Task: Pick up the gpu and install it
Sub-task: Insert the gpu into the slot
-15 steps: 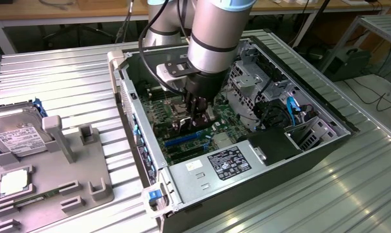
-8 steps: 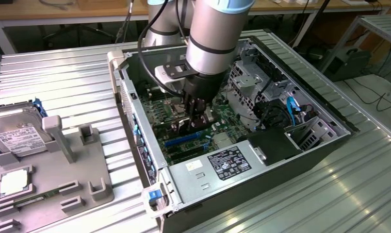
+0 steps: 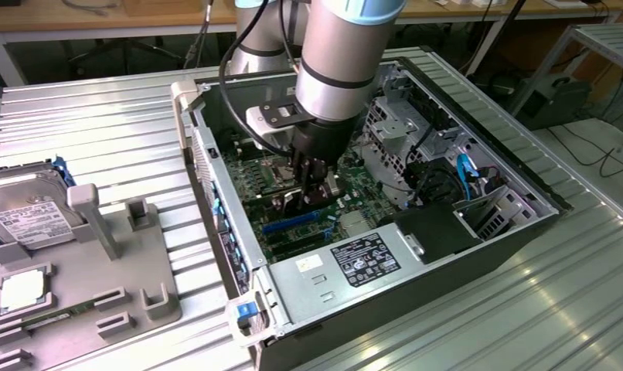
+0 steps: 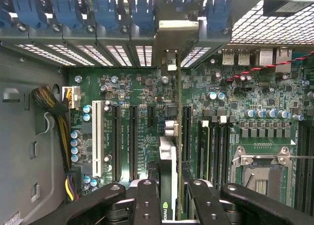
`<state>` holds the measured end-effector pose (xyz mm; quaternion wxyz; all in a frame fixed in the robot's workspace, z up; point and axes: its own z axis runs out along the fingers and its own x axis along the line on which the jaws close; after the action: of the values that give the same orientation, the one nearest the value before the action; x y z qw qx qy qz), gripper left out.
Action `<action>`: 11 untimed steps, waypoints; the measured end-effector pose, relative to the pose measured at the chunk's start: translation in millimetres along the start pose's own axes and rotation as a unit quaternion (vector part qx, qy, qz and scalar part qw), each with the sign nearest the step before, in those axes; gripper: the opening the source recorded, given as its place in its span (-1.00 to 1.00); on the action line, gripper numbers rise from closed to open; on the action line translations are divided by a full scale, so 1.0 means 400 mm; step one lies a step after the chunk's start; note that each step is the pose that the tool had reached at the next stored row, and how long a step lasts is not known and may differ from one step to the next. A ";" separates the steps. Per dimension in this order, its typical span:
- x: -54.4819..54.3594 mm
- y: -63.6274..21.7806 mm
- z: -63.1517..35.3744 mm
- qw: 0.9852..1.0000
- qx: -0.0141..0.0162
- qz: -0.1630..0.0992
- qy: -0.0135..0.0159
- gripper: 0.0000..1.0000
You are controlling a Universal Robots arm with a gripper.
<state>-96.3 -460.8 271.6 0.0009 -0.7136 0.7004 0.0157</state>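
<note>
There, the black two-fingered gripper [image 4: 169, 200] was clamped on the gpu [image 4: 168, 161], a thin dark card seen edge-on with a silver metal bracket at its far end, held upright over the green motherboard [image 4: 147, 112] among its long black expansion slots. Around it stood the open black and silver computer case [image 3: 518, 193], its silver power supply with a black label [image 3: 332, 267] at the near end. Well apart, toward the exterior view's left, a boxy silver hard drive [image 3: 28, 205] sat in a grey plastic parts holder [image 3: 116, 270] on the ribbed metal table [image 3: 105, 124].
</note>
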 end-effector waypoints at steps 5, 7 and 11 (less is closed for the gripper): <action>0.000 0.000 0.001 1.000 0.000 0.000 0.000 -0.46; 0.000 0.000 0.003 1.000 0.000 0.000 0.000 -0.46; 0.000 0.000 0.010 1.000 0.000 0.000 0.000 -0.46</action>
<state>-96.3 -460.8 267.6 0.0010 -0.7136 0.7004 0.0157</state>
